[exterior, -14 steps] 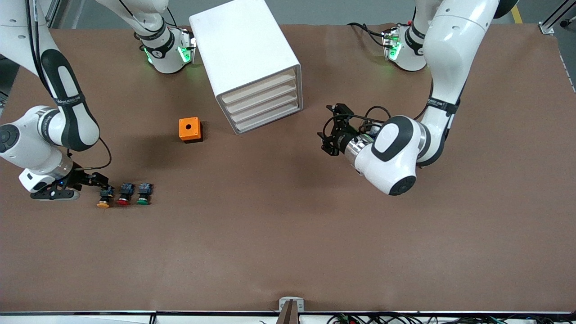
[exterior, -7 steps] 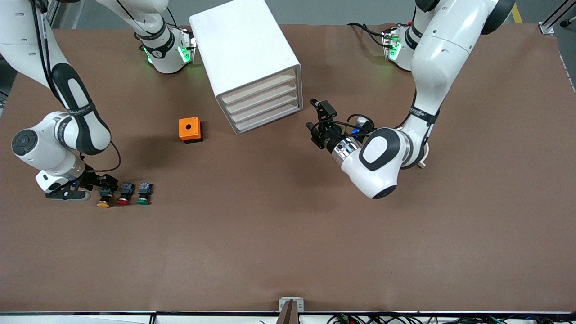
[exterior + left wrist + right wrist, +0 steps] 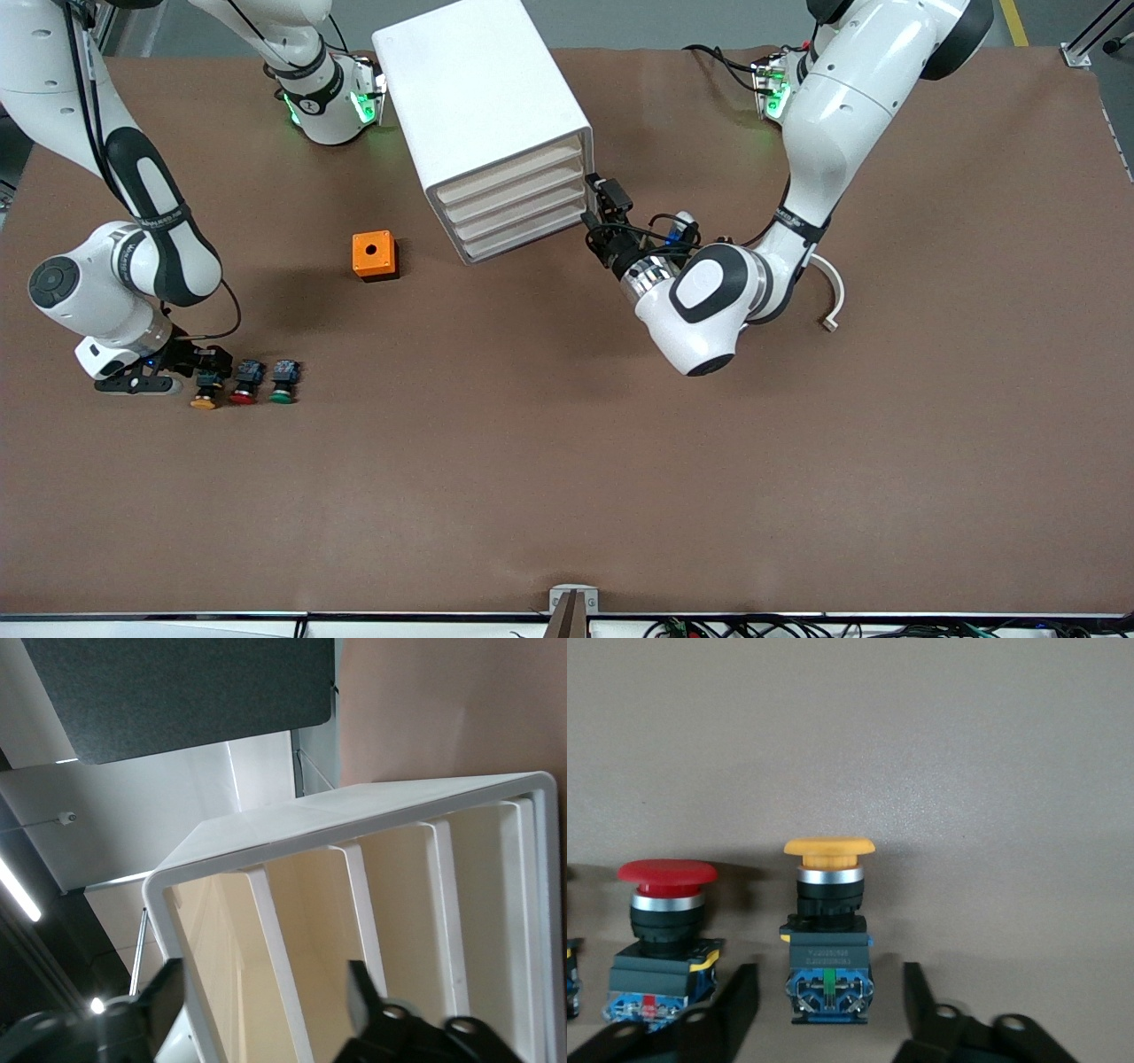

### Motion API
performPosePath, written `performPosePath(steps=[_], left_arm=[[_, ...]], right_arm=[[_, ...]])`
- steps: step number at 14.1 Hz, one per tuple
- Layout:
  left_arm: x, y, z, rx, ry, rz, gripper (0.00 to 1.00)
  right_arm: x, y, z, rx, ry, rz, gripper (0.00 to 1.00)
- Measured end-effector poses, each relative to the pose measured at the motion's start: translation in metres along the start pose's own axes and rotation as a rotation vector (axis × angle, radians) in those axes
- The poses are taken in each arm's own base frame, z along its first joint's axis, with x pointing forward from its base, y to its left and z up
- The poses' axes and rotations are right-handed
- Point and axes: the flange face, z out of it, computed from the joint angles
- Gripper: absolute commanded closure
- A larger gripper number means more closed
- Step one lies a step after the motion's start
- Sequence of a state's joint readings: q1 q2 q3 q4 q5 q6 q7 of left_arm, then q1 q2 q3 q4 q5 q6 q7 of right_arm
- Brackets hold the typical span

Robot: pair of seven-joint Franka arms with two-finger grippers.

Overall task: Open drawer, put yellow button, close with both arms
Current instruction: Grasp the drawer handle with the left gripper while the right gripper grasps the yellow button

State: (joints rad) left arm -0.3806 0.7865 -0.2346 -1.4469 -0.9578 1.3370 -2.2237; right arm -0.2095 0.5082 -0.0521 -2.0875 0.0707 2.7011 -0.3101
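Now right gripper (image 3: 209,368) sits low at yellow button (image 3: 205,392), fingers (image 3: 735,1005) apart, straddling its dark body, barely shifted. Button on table beside red button (image 3: 244,384). Left gripper (image 3: 605,211) has advanced to cabinet (image 3: 483,115), fingers (image 3: 159,1005) spread at closed drawer (image 3: 514,173).

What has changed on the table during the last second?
The left gripper swung in from open table to the cabinet's drawer fronts. The right gripper edged down around the yellow button, jaws on either side of its body. Buttons, orange box and drawers did not move.
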Motion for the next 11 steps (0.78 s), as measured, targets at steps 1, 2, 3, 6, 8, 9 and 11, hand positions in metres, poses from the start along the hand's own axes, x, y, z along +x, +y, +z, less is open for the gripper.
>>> performPosePath(steps=[1, 2, 3, 6, 8, 9, 11], left_arm=[[-0.003, 0.002, 0.008, 0.011, 0.004, 0.0, 0.39], [-0.006, 0.002, 0.015, 0.019, 0.008, 0.002, 0.39], [-0.009, 0.003, 0.022, 0.026, 0.015, 0.003, 0.39], [-0.018, 0.002, 0.048, 0.038, 0.05, 0.008, 0.39], [-0.024, 0.002, 0.067, 0.045, 0.077, 0.011, 0.41], [-0.027, 0.003, 0.078, 0.049, 0.092, 0.01, 0.46], [-0.03, 0.007, 0.1, 0.062, 0.123, 0.006, 0.63]], right_arm=[[0.001, 0.0, 0.0, 0.0, 0.002, -0.007, 0.99], [0.001, 0.0, -0.001, 0.0, 0.003, -0.024, 1.0], [0.001, 0.0, -0.001, -0.001, 0.004, -0.044, 1.0], [0.001, 0.001, -0.001, -0.002, 0.005, -0.066, 1.0], [0.002, 0.001, -0.002, -0.002, 0.007, -0.07, 1.0], [0.004, 0.0, -0.003, -0.002, 0.011, -0.072, 1.0], [0.008, -0.001, -0.007, 0.003, 0.007, -0.076, 1.0]])
